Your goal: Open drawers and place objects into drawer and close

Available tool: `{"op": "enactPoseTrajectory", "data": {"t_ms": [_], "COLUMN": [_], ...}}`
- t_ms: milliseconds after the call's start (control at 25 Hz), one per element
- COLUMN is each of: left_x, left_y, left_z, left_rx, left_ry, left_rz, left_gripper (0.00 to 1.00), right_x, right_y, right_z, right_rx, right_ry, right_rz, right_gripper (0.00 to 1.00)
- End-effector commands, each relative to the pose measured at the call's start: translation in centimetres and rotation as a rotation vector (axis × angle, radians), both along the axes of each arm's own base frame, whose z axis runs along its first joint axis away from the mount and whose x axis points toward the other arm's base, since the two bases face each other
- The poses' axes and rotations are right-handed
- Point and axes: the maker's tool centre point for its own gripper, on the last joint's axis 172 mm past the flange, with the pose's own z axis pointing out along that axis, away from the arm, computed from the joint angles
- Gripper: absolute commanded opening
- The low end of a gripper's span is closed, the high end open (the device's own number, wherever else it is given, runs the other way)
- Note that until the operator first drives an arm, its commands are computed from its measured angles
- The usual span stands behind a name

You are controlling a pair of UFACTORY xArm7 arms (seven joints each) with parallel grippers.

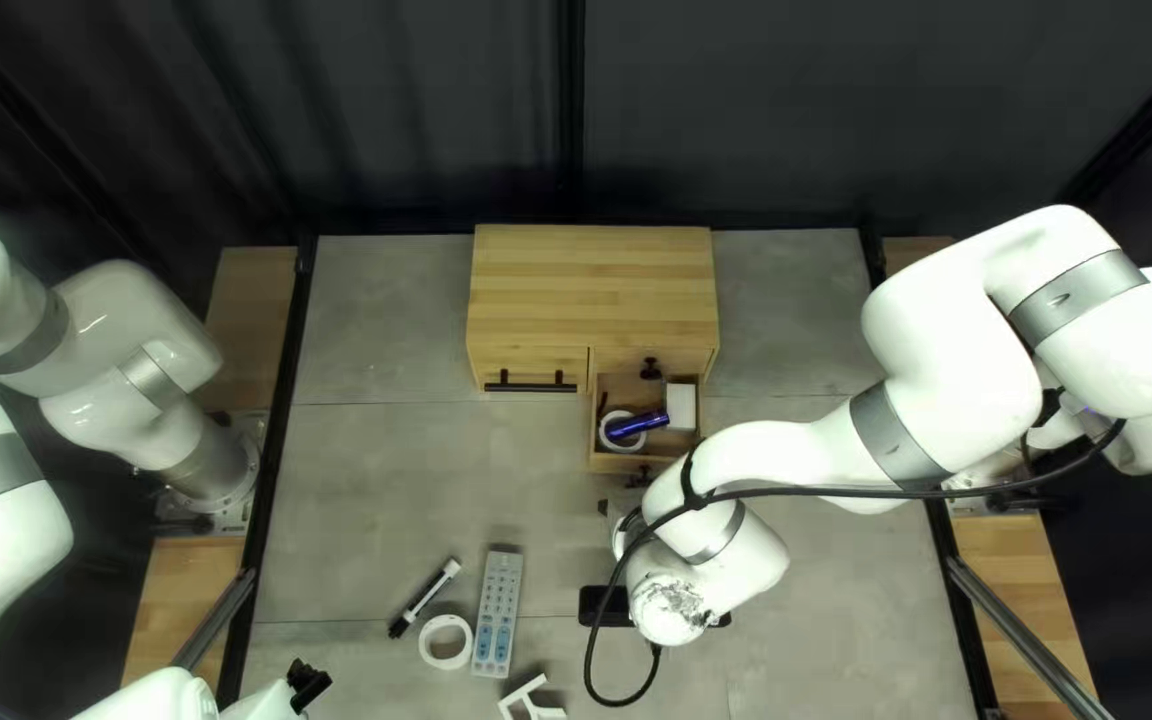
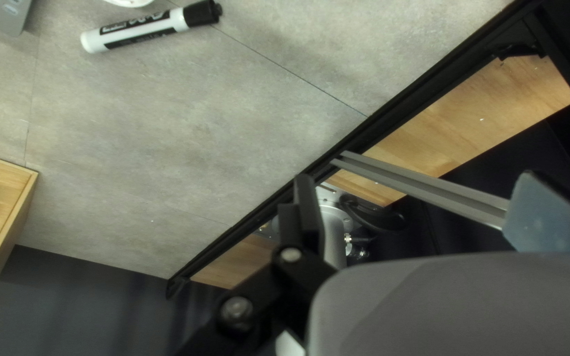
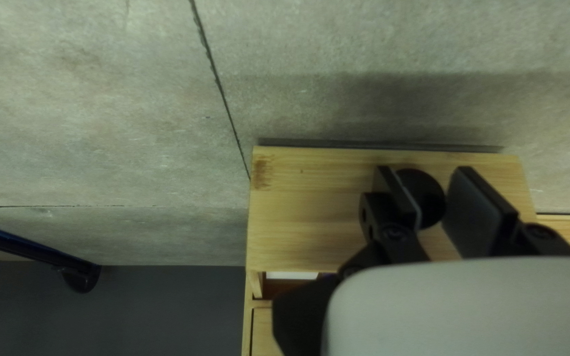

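The right claw (image 1: 614,523) stands partly open with a black knob (image 3: 423,196) between its fingers; I can't tell whether both touch it. The left claw (image 1: 314,682), at seven o'clock in the top left view, is spread wide and holds nothing. From the open drawer (image 1: 606,460), the right arm (image 1: 790,454) reaches off toward three o'clock, its wrist end at six, overhanging a black flat object (image 1: 592,607). Down at seven o'clock on the bench (image 1: 376,494) lie a marker (image 1: 426,596), a tape ring (image 1: 428,640), a grey remote (image 1: 498,614) and a white bracket (image 1: 519,699). The drawer, pulled from the wooden cabinet (image 1: 590,294), holds a white block (image 1: 682,406) at two o'clock and a blue cylinder (image 1: 638,426) overlapping a white ring (image 1: 612,442).
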Motion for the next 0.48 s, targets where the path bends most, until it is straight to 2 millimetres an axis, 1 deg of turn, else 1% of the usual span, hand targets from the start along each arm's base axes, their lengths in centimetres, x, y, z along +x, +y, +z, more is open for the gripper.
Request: {"op": "enactPoseTrajectory", "data": {"t_ms": [40, 200, 240, 280, 320, 360, 400, 480], "left_x": [0.0, 0.0, 0.0, 0.0, 0.0, 0.0, 0.0, 0.0], "left_y": [0.0, 0.0, 0.0, 0.0, 0.0, 0.0, 0.0, 0.0], "left_z": [0.0, 0.0, 0.0, 0.0, 0.0, 0.0, 0.0, 0.0], "left_rx": [0.0, 0.0, 0.0, 0.0, 0.0, 0.0, 0.0, 0.0], "left_ry": [0.0, 0.0, 0.0, 0.0, 0.0, 0.0, 0.0, 0.0], "left_rz": [0.0, 0.0, 0.0, 0.0, 0.0, 0.0, 0.0, 0.0], "left_gripper": [1.0, 1.0, 1.0, 1.0, 1.0, 1.0, 1.0, 1.0], "right_x": [-0.1, 0.0, 0.0, 0.1, 0.1, 0.2, 0.2, 0.3], "right_y": [0.2, 0.4, 0.5, 0.6, 0.7, 0.9, 1.3, 1.8], "right_z": [0.0, 0.0, 0.1, 0.3, 0.4, 0.8, 1.4, 2.0], "right_rx": [-0.002, -0.001, -0.001, -0.001, -0.001, -0.001, -0.002, -0.003], "right_ry": [0.001, 0.001, 0.001, 0.001, 0.001, 0.001, 0.0, 0.001], "right_rz": [0.002, 0.006, 0.006, 0.008, 0.008, 0.01, 0.013, 0.017], "right_gripper": [0.06, 0.07, 0.14, 0.49, 0.75, 0.94, 0.99, 1.0]}}
